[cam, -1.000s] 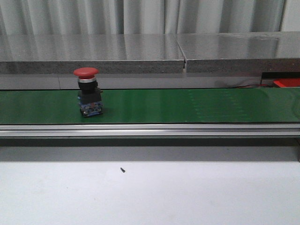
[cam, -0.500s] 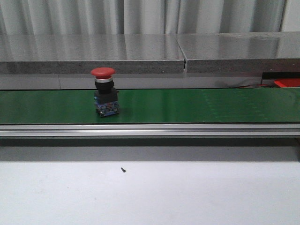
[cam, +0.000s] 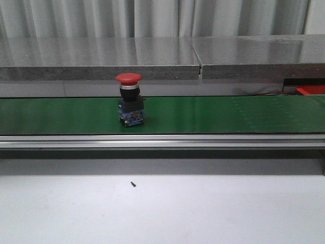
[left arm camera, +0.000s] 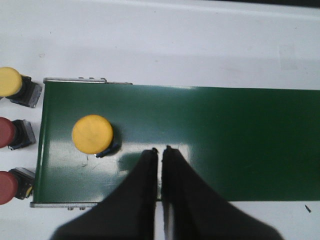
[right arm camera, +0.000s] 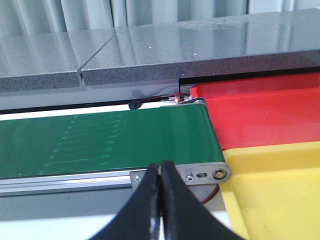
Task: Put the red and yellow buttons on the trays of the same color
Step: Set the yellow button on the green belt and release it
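Green belt, grey stone ledge

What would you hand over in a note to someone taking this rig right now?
Left end effector: shut, empty, over the green conveyor belt.
Right end effector: shut, empty, at the belt's far end beside the trays.
Red mushroom-head push button: upright on the belt, riding toward the robot's right over the last second.
Yellow round-cap push button: on the belt near its start.
One more yellow button and two red ones wait on the white table by the belt's end.
Red plastic tray and yellow plastic tray: no buttons on the parts in view.
Done: nothing visibly sorted. Left: all buttons.
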